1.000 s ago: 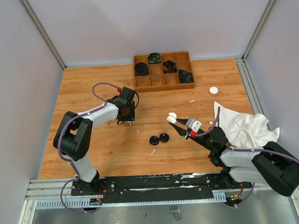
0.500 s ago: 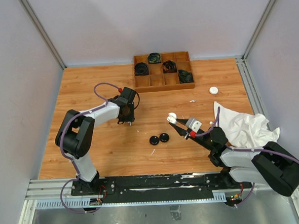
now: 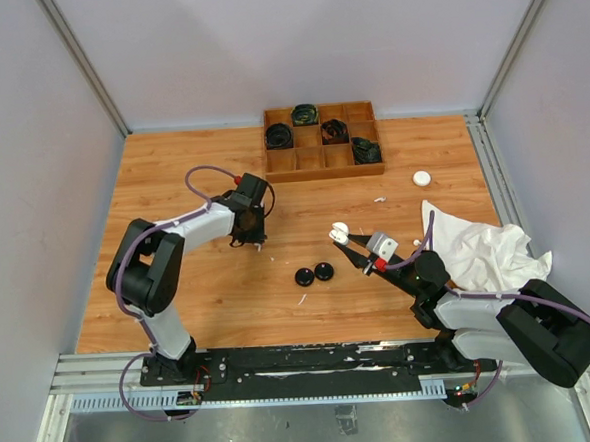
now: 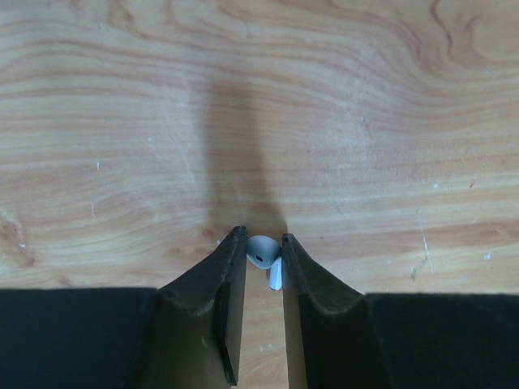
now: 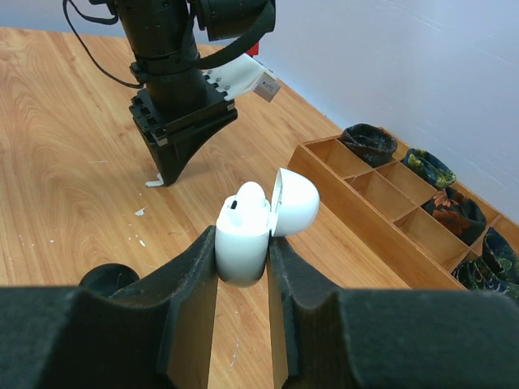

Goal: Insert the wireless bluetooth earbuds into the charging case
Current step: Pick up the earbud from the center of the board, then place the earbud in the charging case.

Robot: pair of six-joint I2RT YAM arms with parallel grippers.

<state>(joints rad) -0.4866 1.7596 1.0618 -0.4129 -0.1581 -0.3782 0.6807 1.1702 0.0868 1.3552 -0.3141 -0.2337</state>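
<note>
A white earbud (image 4: 261, 251) lies on the wooden table, between the tips of my left gripper (image 4: 261, 237), which is closing on it. From above, the left gripper (image 3: 256, 241) points down at the table left of centre. My right gripper (image 5: 242, 239) is shut on the white charging case (image 5: 242, 235), held above the table with its lid (image 5: 293, 203) flipped open. One white earbud (image 5: 251, 194) sits in the case. In the top view the case (image 3: 340, 231) is to the right of the left gripper, apart from it.
A wooden compartment tray (image 3: 321, 159) with dark patterned fabric items stands at the back. Two black round cases (image 3: 314, 274) lie near the middle. A white round cap (image 3: 422, 178) and a crumpled white cloth (image 3: 482, 255) are on the right.
The left gripper's jaws have closed in on the white earbud on the table. The right arm with the open case has not moved.
</note>
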